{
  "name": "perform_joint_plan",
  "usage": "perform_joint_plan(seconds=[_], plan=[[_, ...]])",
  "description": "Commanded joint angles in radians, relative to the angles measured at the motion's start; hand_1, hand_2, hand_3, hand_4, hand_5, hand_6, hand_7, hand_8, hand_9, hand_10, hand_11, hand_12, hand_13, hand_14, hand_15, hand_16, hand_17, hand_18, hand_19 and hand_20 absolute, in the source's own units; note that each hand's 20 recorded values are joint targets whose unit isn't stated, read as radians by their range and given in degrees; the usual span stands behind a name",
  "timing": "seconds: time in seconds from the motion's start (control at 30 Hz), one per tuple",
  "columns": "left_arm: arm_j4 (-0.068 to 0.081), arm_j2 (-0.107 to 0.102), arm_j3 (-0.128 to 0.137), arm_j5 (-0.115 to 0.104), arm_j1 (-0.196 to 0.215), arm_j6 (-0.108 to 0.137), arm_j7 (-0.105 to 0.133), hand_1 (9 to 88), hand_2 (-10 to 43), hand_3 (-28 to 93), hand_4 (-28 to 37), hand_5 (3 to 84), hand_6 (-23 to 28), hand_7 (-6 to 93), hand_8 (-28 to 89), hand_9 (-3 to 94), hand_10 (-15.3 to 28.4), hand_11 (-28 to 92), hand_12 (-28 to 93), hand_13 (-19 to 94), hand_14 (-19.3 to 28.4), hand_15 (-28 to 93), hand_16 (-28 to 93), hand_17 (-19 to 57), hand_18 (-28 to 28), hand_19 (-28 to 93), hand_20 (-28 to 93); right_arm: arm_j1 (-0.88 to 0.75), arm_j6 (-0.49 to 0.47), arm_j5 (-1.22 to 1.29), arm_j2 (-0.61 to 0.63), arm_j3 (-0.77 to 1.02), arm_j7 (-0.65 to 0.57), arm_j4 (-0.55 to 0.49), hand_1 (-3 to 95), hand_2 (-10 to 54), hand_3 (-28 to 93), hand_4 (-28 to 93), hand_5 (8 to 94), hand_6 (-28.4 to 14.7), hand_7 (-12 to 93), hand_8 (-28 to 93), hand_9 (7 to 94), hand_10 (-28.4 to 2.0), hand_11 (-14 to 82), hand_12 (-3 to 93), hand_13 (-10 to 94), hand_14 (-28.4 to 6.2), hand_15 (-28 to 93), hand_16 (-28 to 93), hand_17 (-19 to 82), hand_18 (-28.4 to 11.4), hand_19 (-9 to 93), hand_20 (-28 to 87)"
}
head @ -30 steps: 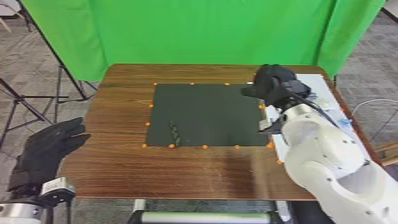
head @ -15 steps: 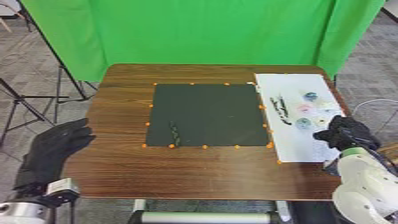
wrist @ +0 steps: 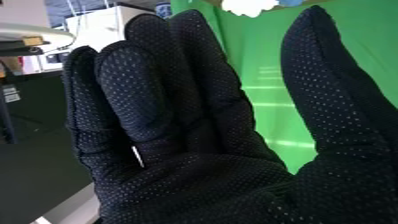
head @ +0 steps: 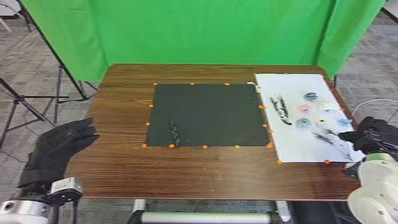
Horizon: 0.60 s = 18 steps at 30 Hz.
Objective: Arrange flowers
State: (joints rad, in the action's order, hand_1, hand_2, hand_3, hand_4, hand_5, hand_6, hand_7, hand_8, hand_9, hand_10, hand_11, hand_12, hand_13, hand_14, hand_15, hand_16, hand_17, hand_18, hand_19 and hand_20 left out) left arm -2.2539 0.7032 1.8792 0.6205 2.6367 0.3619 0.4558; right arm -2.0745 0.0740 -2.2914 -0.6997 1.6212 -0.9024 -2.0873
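Note:
My right hand point(head: 375, 136) is at the white sheet's right edge, beside the lower stems. In the right wrist view, the same hand point(wrist: 191, 175) has straight fingers and thumb apart, holding nothing. My left hand point(head: 60, 147) is open past the table's left edge. On the white sheet point(head: 298, 150) lie a blue flower point(head: 311, 95), a pink flower point(head: 305, 108), a pale blue-green flower point(head: 303, 122), a white flower point(head: 323, 106), dark long stems point(head: 281, 110) and grey-green sprigs point(head: 325, 138). One dark green stem point(head: 174, 134) lies on the black square point(head: 209, 110), at its lower left.
Orange markers line the edges of the black square and the white sheet. The brown wooden table point(head: 187, 172) reaches around both. Behind it hangs a green backdrop point(head: 213, 32), with a black tripod point(head: 60, 97) at the left.
My right hand has swung from the black square's upper right corner back toward the robot and to the right, uncovering the sheet and its flowers. The left hand has shifted slightly.

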Motion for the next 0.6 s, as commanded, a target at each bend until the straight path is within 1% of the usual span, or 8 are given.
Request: perform_joint_plan(seconds=[0.03,0.1,0.2,0.23,0.27,0.3,0.4,0.6], plan=[[0.001,0.001,-0.002,-0.004,0.017,0.004,0.008,26.9,2.8,82,-21.0,42.5,11.7,19.7,-11,36.7,21.1,38,10,25,26.8,65,-14,-8.9,22.8,60,16,-0.003,-0.062,0.006,-0.009,0.006,-0.025,0.013,31.0,-5.2,78,-22,64.8,-10.5,29,-11,62.4,-24.2,41.5,21.1,62,-17.0,76,18,34,-26.7,93,1],[0.002,0.001,-0.003,-0.007,0.017,0.003,0.008,26.9,2.8,82,-20.9,42.5,11.7,19.7,-11,36.7,21.1,38,10,25,26.8,65,-14,-9.0,22.8,60,16,0.004,-0.062,-0.001,-0.015,-0.004,-0.026,0.026,31.1,-5.3,77,-22,65.0,-10.7,29,-11,62.5,-24.3,41.3,21.0,61,-17.1,76,18,34,-26.8,93,0],[0.002,0.001,-0.004,-0.003,0.012,0.0,0.004,26.9,2.8,82,-20.9,42.6,11.8,19.6,-11,36.6,21.0,38,10,25,26.8,65,-14,-9.0,22.8,60,16,0.01,-0.065,0.005,-0.016,-0.015,-0.03,0.036,31.5,-5.6,77,-22,66.1,-11.0,28,-10,62.8,-24.4,41.0,20.8,61,-17.2,76,18,34,-26.8,93,0],[0.0,-0.001,0.0,-0.009,0.019,0.005,0.013,26.9,2.8,82,-21.0,42.6,11.8,19.6,-11,36.7,21.0,38,10,25,26.8,65,-14,-9.0,22.8,60,16,0.018,-0.073,0.003,-0.016,-0.021,-0.023,0.04,31.6,-5.8,77,-22,66.3,-11.0,28,-10,62.8,-24.5,41.0,20.7,61,-17.2,76,17,34,-26.8,93,0],[0.001,0.003,0.001,-0.005,0.012,0.0,0.004,26.9,2.9,82,-21.0,42.6,11.8,19.6,-11,36.7,21.0,38,10,25,26.8,65,-14,-9.0,22.8,60,16,0.016,-0.072,0.003,-0.013,-0.023,-0.026,0.042,31.7,-5.9,77,-22,66.5,-11.1,27,-10,62.9,-24.5,41.0,20.7,61,-17.2,76,17,34,-26.8,93,0],[0.001,-0.002,0.0,-0.01,0.014,0.005,0.012,26.9,2.9,82,-21.0,42.6,11.8,19.5,-11,36.7,21.0,38,10,25,26.8,65,-14,-9.0,22.8,60,16,0.022,-0.068,0.004,-0.01,-0.031,-0.028,0.047,31.7,-6.0,78,-22,66.6,-11.1,27,-10,62.9,-24.5,41.0,20.7,61,-17.2,76,17,34,-26.8,93,0],[0.001,-0.001,0.0,-0.011,0.013,0.0,0.01,26.8,2.8,82,-20.9,42.6,11.8,19.6,-11,36.6,21.0,38,10,25,26.7,65,-14,-9.0,22.8,60,16,0.032,-0.075,0.008,-0.012,-0.04,-0.03,0.06,32.2,-6.4,78,-22,66.7,-11.2,27,-10,62.9,-24.5,41.1,20.8,61,-17.2,76,17,34,-26.7,93,0],[0.001,-0.002,-0.001,-0.018,0.016,0.0,0.017,26.8,2.8,82,-21.0,42.5,11.8,19.6,-11,36.6,21.0,38,10,25,26.8,65,-14,-9.0,22.8,60,16,0.034,-0.09,0.015,-0.017,-0.051,-0.024,0.07,32.3,-6.7,78,-22,66.7,-11.3,27,-10,62.4,-24.7,40.6,20.8,60,-17.6,76,17,34,-26.8,93,-1]])
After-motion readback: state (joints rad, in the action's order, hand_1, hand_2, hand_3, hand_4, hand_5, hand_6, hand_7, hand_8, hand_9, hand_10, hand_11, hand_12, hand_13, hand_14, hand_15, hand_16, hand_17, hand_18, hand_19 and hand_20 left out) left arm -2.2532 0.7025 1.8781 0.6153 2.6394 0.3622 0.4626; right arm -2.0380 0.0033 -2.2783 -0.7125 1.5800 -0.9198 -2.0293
